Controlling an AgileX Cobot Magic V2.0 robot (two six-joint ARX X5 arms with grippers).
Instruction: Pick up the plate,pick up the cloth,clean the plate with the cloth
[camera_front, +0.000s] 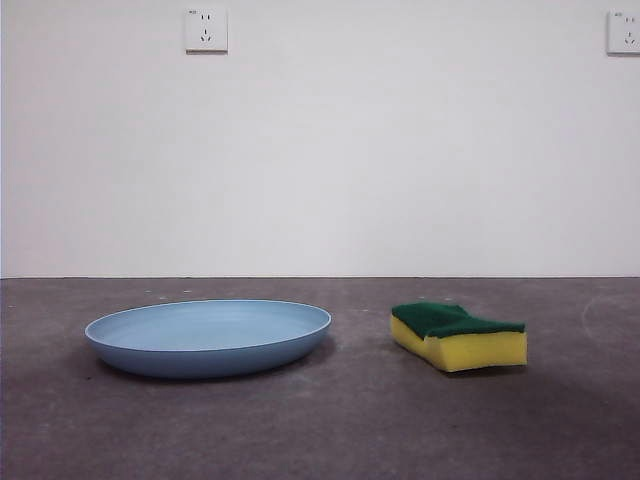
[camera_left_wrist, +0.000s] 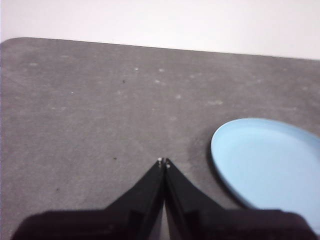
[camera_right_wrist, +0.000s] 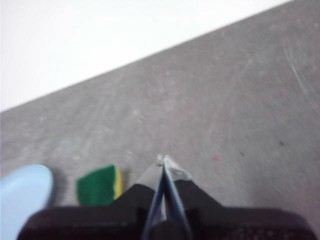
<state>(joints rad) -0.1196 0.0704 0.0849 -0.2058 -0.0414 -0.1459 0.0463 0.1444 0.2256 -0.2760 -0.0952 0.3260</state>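
Front view low, level; wrist views slanting forward, sharing plate (camera_front: 208, 336).

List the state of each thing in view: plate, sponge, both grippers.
plate: flat on the table, right way up, nothing in it, untouched.
sponge: on the table beside the plate, apart from it, green side up.
left gripper: jaws shut, holding nothing.
right gripper: jaws shut, holding nothing.

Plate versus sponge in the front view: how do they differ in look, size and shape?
The plate is light blue all over; the sponge is yellow foam with a dark green top layer. The plate is round, wide and shallow; the sponge is a thick, blocky piece with a wavy outline. The plate is far wider than the sponge. Both rest apart on the grey table, untouched by any gripper.
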